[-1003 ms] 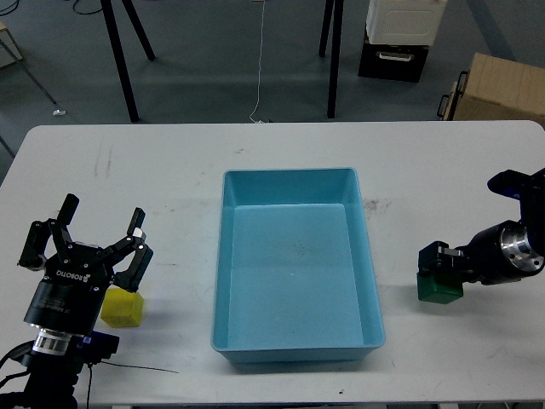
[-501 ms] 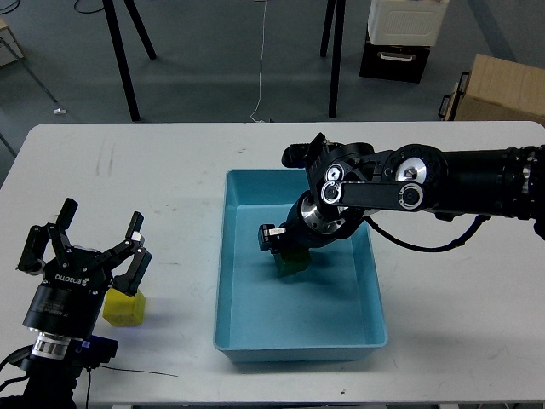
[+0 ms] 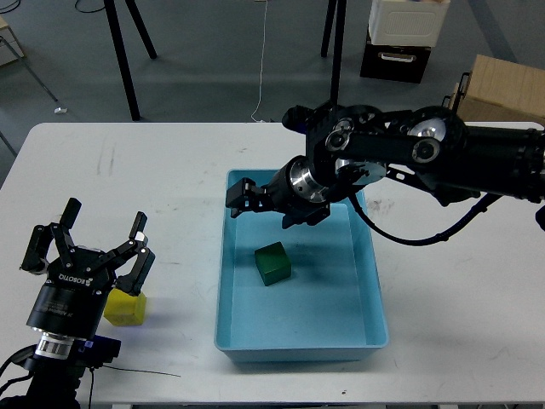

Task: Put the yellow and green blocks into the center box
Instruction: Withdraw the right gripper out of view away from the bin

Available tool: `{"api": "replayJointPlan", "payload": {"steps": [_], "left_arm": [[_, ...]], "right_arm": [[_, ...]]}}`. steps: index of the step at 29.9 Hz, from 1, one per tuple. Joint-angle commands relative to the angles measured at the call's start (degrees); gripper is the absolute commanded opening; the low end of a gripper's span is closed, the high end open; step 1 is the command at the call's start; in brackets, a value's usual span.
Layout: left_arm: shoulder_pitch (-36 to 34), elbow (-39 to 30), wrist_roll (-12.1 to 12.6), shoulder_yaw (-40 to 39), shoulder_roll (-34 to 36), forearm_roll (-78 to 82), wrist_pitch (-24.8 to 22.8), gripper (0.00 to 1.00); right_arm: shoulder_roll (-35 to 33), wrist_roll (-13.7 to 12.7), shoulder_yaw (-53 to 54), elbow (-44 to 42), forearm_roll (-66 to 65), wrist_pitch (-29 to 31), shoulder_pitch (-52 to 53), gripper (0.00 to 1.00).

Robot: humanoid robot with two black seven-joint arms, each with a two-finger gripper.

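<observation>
The main risk from here is on my left side: my left gripper (image 3: 100,253) hangs spread wide with nothing in it, and the yellow block (image 3: 124,308) sits on the worktop (image 3: 162,179) just below and slightly to the right of its fingertips, partly hidden behind the right-hand finger. If I come down off-centre, one finger could land on top of the block or shove it sideways instead of straddling it, and a glancing touch could skid it away from the blue box (image 3: 298,341) or toward the near edge of the worktop. A second hazard, I judge, is the carry: the box wall stands between that block and the box floor, so a low swing could clip the rim and jolt the box (and the green block (image 3: 273,262) already resting inside it). My right gripper (image 3: 243,197) sits over the far-left corner of the box, above and beyond the green block and clear of it; seen dark and nearly end-on, I cannot tell how far its fingers are parted, though it holds nothing that I can see. If the right arm lingers over the box, the two arms could crowd each other when the left one brings the yellow block in.
</observation>
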Motion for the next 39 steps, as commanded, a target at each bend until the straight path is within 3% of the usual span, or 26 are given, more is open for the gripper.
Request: {"api": "replayJointPlan", "payload": {"steps": [1,10,13,15,21,30,35,36,39], "left_arm": [[-0.49,0.02,0.00,-0.01,0.03,0.00,0.00,1.00],[-1.02,0.02,0.08,-0.10,0.29,0.09,0.00,1.00],[-1.46,0.02,0.08,-0.10,0.47,0.01,0.00,1.00],[-2.07,0.02,0.17,-0.01,0.38,0.09,0.00,1.00],[-2.51,0.02,0.26,-0.01,0.47,0.09,0.00,1.00],[-2.51,0.10,-0.09,-0.10,0.56,0.01,0.00,1.00],[-1.90,0.01,-0.62,-0.80,0.12,-0.43,0.00,1.00],[-1.81,0.02,-1.84,-1.24,-0.23,-0.52,0.00,1.00],[-2.25,1.15,-9.12,-2.47,-0.41,-0.44,0.00,1.00]], "right_arm": [[-8.41,0.00,7.80,-1.95,4.94,0.05,1.03,1.00],[-33.99,1.37,36.71,-1.60,12.50,4.24,-14.50,1.00],[-37.43,7.94,49.27,-1.25,20.22,4.24,-27.13,1.00],[-37.62,10.59,57.36,-1.34,26.02,4.24,-35.85,1.00],[-35.08,10.78,74.25,0.76,40.17,4.24,-56.85,1.00],[-22.52,10.87,99.47,22.45,42.13,4.24,-95.43,1.00],[-17.05,10.69,103.10,30.38,41.96,4.24,-108.21,1.00],[-17.14,10.69,103.45,30.56,41.78,4.24,-108.65,1.00],[-18.28,10.69,105.29,30.39,41.34,4.24,-108.66,1.00]]}}
